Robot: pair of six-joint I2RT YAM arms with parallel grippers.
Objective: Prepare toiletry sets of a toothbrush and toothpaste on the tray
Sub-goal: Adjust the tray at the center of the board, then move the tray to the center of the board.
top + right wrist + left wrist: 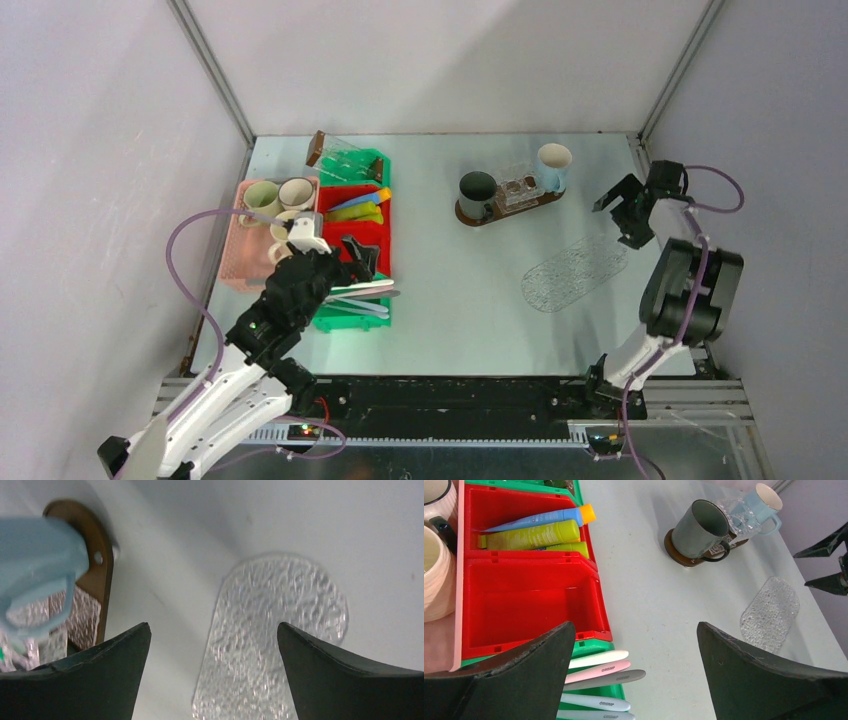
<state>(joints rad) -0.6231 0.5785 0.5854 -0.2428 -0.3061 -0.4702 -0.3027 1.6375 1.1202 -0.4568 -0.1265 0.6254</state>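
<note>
Pale matte table. Clear pebbled oval mat lies directly below right gripper, whose jaws are wide apart and empty. Brown oval tray to its left carries a glossy pale blue mug and a dark mug. Left gripper is spread and empty over the red plastic bins. Toothpaste tubes lie in the bin ahead. Slim pale toothbrushes lie just beside its left finger.

2 red bins sit beside a pink basket.
</note>
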